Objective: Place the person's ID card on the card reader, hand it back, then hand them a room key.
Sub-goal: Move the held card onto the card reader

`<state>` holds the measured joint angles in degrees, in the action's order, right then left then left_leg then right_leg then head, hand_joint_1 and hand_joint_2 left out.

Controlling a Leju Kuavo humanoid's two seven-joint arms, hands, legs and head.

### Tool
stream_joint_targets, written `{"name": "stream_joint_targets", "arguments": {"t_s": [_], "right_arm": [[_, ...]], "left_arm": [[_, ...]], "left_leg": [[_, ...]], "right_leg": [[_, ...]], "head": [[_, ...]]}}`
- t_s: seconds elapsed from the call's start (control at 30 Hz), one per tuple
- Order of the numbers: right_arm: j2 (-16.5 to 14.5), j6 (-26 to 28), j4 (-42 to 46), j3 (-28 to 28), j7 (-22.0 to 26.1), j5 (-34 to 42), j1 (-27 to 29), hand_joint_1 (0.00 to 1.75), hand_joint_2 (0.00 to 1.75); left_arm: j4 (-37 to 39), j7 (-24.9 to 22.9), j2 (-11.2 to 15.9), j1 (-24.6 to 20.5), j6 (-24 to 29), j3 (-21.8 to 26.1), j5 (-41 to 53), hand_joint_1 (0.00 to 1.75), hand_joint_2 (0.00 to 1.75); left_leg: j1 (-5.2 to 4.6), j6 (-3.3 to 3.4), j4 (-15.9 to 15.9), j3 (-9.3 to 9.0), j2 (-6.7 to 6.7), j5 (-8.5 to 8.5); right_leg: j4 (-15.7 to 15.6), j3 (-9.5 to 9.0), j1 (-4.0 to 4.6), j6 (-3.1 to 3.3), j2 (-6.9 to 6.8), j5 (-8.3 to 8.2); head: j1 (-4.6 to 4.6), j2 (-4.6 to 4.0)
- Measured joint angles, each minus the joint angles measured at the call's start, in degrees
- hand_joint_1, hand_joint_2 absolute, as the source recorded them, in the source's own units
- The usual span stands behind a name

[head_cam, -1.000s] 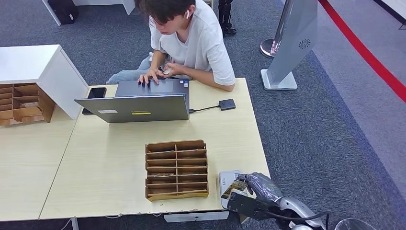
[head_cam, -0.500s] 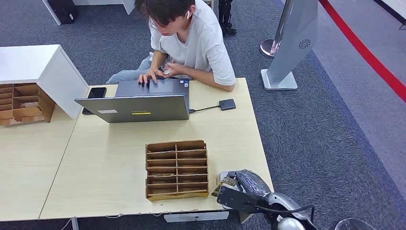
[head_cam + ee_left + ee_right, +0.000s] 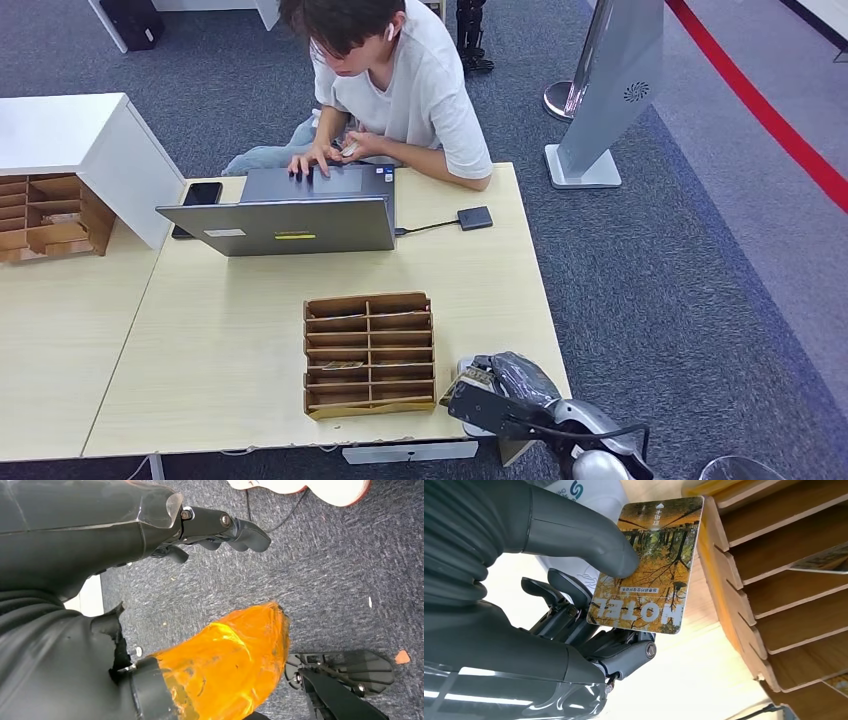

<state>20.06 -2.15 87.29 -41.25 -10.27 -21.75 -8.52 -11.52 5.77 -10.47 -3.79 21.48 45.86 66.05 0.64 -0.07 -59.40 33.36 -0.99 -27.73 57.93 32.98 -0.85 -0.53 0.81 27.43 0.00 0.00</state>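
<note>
My right hand (image 3: pixel 503 388) hovers at the table's near right corner, just right of the wooden card rack (image 3: pixel 369 352). Its thumb (image 3: pixel 579 537) and fingers pinch a hotel key card (image 3: pixel 649 565) printed with autumn trees and the word HOTEL. The card's edge is close to the rack's slots (image 3: pixel 774 580); whether they touch I cannot tell. A white device (image 3: pixel 591 495) lies on the table under the hand. A small black box (image 3: pixel 475 218), wired to the laptop (image 3: pixel 290 222), sits at the far right. My left hand (image 3: pixel 210 527) hangs over the carpet, fingers apart, holding nothing.
A person (image 3: pixel 400 90) sits at the far side, both hands at the laptop keyboard, with something small in one hand. A black phone (image 3: pixel 198 196) lies left of the laptop. A white cabinet (image 3: pixel 90 150) and a second wooden rack (image 3: pixel 50 220) stand at the left.
My right hand has moved left with the key card, from over the white device toward the wooden rack's right side. The person keeps typing.
</note>
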Motion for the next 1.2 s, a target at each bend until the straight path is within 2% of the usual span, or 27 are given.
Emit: {"name": "stream_joint_targets", "arguments": {"t_s": [0.23, 0.5, 1.2], "right_arm": [[-0.02, 1.68, -1.14, -0.01, -1.98, -2.13, -0.18, 1.75, 1.75], [-0.55, 3.31, -1.95, 0.19, -5.12, -8.43, -0.32, 1.75, 1.75], [-1.58, 2.30, -2.04, 1.54, -7.61, -15.18, -0.08, 1.75, 1.75]], "left_arm": [[0.00, -1.74, -0.12, -0.47, -0.13, -0.03, -0.02, 0.00, 0.00], [0.00, -2.21, -0.54, -0.86, -0.23, -0.13, -0.02, 0.00, 0.00], [0.00, -2.62, -0.69, -1.14, -0.64, -0.46, -0.20, 0.00, 0.00]], "left_leg": [[0.00, 0.00, 0.00, 0.01, 0.00, 0.00], [0.00, 0.00, 0.00, -0.01, 0.00, 0.00], [0.00, 0.00, 0.00, -0.02, 0.01, 0.00]], "right_leg": [[0.00, 0.00, 0.00, 0.00, 0.00, 0.00], [0.00, 0.00, 0.00, 0.00, 0.00, 0.00], [0.00, 0.00, 0.00, 0.00, 0.01, 0.00]], "head": [[0.00, 0.00], [0.00, 0.00], [0.00, 0.00]]}}
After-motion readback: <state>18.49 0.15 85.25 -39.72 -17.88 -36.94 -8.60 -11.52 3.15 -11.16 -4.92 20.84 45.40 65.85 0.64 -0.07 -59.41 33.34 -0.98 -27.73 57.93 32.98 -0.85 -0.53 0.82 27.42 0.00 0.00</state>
